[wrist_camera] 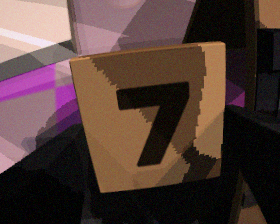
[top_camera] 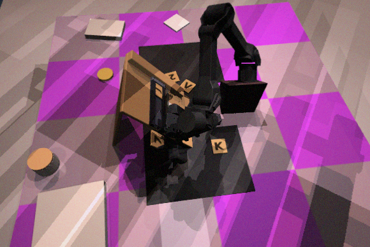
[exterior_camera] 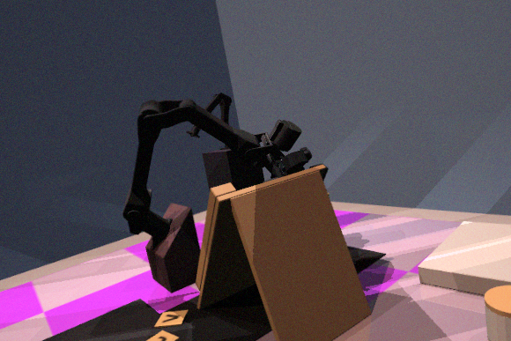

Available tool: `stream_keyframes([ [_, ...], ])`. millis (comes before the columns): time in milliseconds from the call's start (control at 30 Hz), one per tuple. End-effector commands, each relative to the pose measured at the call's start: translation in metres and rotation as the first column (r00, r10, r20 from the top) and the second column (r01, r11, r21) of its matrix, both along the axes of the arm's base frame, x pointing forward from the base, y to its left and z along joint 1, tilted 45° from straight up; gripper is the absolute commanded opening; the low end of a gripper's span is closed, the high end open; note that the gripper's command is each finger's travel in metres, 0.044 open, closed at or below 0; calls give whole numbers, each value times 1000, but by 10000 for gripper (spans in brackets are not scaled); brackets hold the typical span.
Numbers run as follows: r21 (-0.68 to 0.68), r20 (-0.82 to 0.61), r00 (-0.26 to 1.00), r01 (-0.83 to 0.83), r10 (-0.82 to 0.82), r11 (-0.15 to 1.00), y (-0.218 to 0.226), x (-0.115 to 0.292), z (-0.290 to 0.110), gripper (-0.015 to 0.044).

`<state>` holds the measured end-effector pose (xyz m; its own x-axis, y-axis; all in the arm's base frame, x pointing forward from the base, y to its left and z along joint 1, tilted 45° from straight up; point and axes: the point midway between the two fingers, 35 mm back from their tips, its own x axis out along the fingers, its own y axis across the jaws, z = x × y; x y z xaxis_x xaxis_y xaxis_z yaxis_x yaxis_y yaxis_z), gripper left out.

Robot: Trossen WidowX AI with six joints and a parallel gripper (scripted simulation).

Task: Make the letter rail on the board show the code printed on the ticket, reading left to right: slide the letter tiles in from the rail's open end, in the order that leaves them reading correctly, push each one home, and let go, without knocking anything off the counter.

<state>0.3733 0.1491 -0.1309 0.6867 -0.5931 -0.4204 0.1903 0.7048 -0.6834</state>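
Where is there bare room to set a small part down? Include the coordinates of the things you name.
Bare patches: between the yellow disc (top_camera: 104, 73) and the orange-topped cylinder (top_camera: 41, 159) (exterior_camera: 503, 300), and right of the K tile (top_camera: 219, 146), beyond the dark mat (top_camera: 204, 179). Crowded: around the board (top_camera: 135, 96) (exterior_camera: 299, 256), with loose tiles and the arm (top_camera: 208, 58) (exterior_camera: 143, 151).

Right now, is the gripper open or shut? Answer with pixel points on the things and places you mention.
Shut on the 7 tile (wrist_camera: 91, 125). In the wrist view the tile stands face-on between the dark fingers, lifted off the black mat (top_camera: 198, 173).

magenta-and-pink checked mat (top_camera: 325, 134) (exterior_camera: 110, 288), orange-brown board (top_camera: 135, 101) (exterior_camera: 299, 248), black-on-tan "7" tile (wrist_camera: 103, 125)
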Motion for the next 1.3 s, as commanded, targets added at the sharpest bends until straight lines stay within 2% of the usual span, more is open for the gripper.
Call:
stream_keyframes([
  [0,-3,-7,1000,-3,3,1000,-2,-1,1,0],
  [1267,-4,-7,1000,-3,3,1000,-16,-5,14,0],
])
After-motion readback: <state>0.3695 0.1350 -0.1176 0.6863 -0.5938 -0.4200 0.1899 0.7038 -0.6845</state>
